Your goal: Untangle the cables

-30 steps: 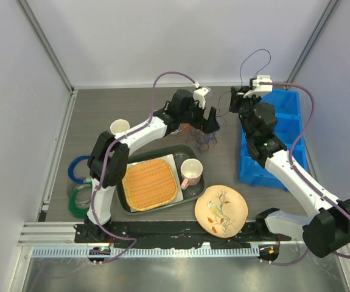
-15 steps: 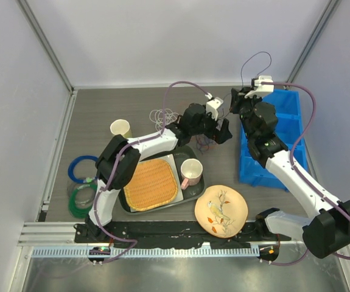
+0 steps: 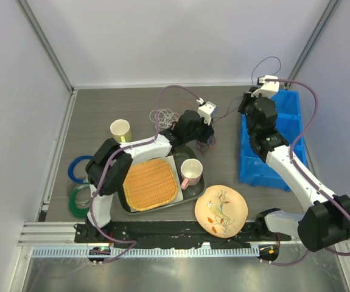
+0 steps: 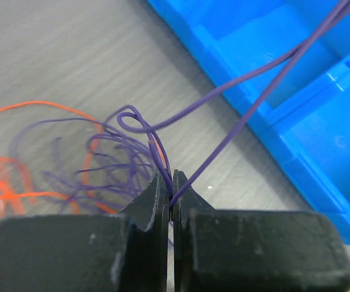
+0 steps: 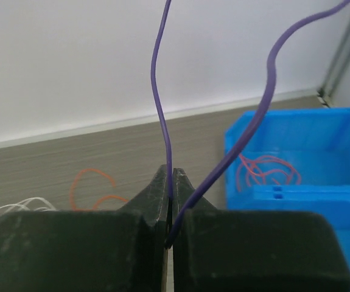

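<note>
The cables lie at the table's far middle: a purple bunch (image 4: pixel 108 158) over orange loops (image 4: pixel 16 176), with a white coil (image 3: pixel 162 115) off to the left. My left gripper (image 4: pixel 171 182) is shut on a purple strand at the bunch's edge; in the top view the left gripper (image 3: pixel 209 131) sits just above the bunch. My right gripper (image 5: pixel 170 182) is shut on the same purple cable (image 5: pixel 158 91), held up beside the blue bin (image 3: pixel 278 140). A taut purple strand (image 3: pixel 226 114) runs between the two grippers. More orange cable (image 5: pixel 266 170) lies inside the bin.
A dark tray (image 3: pixel 193 152) holds a woven mat (image 3: pixel 150 184) and a pink mug (image 3: pixel 191 171). A patterned plate (image 3: pixel 221 210) sits near the front, a cream cup (image 3: pixel 120 129) at the left. Blue (image 3: pixel 77 169) and green (image 3: pixel 80 201) tape rings lie at the far left.
My left gripper went from open to shut on the purple strand after reaching right. The right gripper moved down and slightly right with its cable. The white coil came into view.
</note>
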Robot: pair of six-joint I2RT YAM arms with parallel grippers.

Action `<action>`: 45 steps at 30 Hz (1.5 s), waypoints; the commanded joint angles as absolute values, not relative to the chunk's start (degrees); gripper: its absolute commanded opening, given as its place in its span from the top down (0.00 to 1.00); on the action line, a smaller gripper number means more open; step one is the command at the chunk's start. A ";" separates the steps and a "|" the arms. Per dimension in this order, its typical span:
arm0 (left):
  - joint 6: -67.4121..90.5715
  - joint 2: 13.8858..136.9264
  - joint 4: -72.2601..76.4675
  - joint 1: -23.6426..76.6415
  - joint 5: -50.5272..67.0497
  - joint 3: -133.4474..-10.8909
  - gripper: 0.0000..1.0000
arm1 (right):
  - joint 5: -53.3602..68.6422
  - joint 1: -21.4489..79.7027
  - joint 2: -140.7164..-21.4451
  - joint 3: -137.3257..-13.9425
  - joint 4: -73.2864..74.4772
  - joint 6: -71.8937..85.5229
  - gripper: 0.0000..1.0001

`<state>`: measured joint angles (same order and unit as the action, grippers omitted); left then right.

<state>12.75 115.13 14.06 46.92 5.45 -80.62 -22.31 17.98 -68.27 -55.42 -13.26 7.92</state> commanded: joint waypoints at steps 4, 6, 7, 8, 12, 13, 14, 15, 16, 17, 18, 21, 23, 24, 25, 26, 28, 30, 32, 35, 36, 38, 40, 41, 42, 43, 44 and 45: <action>8.78 103.19 2.03 44.22 -18.27 -76.55 1.00 | -37.85 10.73 -69.43 -59.59 -16.08 5.98 0.99; 9.93 101.87 -2.18 41.84 -19.42 -76.73 1.00 | -41.29 10.11 -69.96 -59.41 -17.13 3.70 0.99; 11.15 101.52 -3.15 40.97 -20.55 -76.73 1.00 | -42.61 10.02 -70.05 -59.41 -17.49 3.08 0.99; 11.86 101.17 -4.90 39.13 -20.74 -76.64 1.00 | -43.67 9.93 -70.05 -59.15 -17.93 2.64 0.99; 13.36 99.76 -6.77 34.90 -18.28 -75.77 1.00 | -35.79 9.84 -69.87 -58.80 -18.11 3.85 0.99; 13.45 99.76 -7.99 34.46 -18.54 -75.85 1.00 | -33.25 9.76 -69.87 -58.89 -18.19 3.69 0.99; 13.53 99.67 -8.78 33.76 -18.63 -76.02 1.00 | -31.48 9.84 -70.05 -58.97 -18.19 3.60 0.99; 13.71 99.67 -9.22 33.49 -18.63 -75.94 1.00 | -30.33 9.84 -70.31 -59.06 -18.11 3.86 0.99; 13.54 99.41 -10.10 33.05 -18.72 -75.94 1.00 | -30.32 9.84 -70.40 -59.06 -18.02 3.78 0.99; 13.71 99.23 -10.63 32.87 -20.03 -75.94 1.00 | -30.93 9.76 -70.57 -59.41 -17.76 3.52 0.99; 13.88 99.05 -11.33 32.52 -20.47 -75.94 1.00 | -33.55 9.84 -70.49 -59.41 -17.75 3.17 0.99; 14.06 97.74 -12.74 30.85 -18.99 -74.37 0.79 | -33.67 9.84 -69.70 -58.36 -19.24 1.85 0.99; 13.28 96.34 -10.99 30.59 -17.15 -72.87 0.59 | -29.12 9.84 -68.65 -57.31 -20.12 2.28 0.99; 12.75 95.89 -10.38 30.59 -14.62 -71.64 0.53 | -26.66 9.93 -68.64 -57.22 -20.47 2.63 0.99; 12.05 95.45 -10.11 30.59 -12.07 -71.20 0.48 | -21.32 9.93 -68.64 -57.22 -20.39 2.90 0.99; 11.00 94.93 -10.11 30.59 -9.78 -70.76 0.41 | -19.09 9.84 -69.16 -57.48 -20.39 3.51 0.99; 9.85 94.48 -10.37 30.59 -6.25 -70.05 0.37 | -13.04 9.93 -69.96 -58.18 -20.22 4.91 0.99; 9.49 94.13 -10.72 30.59 -5.54 -69.87 0.25 | -8.46 9.93 -71.62 -60.63 -18.56 6.23 0.99; 9.67 93.96 -10.72 30.67 -5.27 -69.70 0.09 | -4.06 10.11 -73.03 -64.40 -17.67 6.94 0.99; 10.63 93.60 -10.81 30.59 -5.36 -69.61 0.00 | -3.34 10.37 -73.91 -70.02 -14.42 7.21 0.99; 10.98 93.26 -10.90 30.59 -5.36 -69.52 0.00 | -3.95 10.37 -74.18 -71.18 -13.11 7.38 0.99; 12.29 92.82 -11.07 30.59 -5.71 -69.35 0.00 | -5.53 10.37 -74.36 -73.90 -11.87 7.65 0.99; 13.62 91.68 -12.03 30.59 -7.03 -69.35 0.00 | -7.64 10.37 -75.14 -75.67 -9.15 7.82 0.99; 14.75 91.15 -12.30 30.59 -8.42 -69.08 0.00 | -8.69 10.37 -75.41 -76.98 -8.53 8.00 0.99; 15.81 90.53 -12.57 30.59 -9.48 -69.00 0.00 | -10.79 10.37 -75.76 -77.43 -7.13 8.00 0.99; 16.43 89.31 -13.35 30.59 -10.19 -68.82 0.00 | -11.94 10.28 -76.20 -77.87 -6.51 7.82 0.99; 16.87 88.51 -13.62 30.50 -10.63 -68.21 0.00 | -13.17 10.28 -76.29 -78.22 -5.98 7.65 0.99; 17.66 87.90 -13.62 30.50 -11.50 -67.77 0.00 | -14.40 10.28 -76.55 -78.31 -4.67 7.56 0.99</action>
<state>14.06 93.01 -12.75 30.72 -7.97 -68.79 -9.10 10.17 -75.37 -75.79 -8.84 7.07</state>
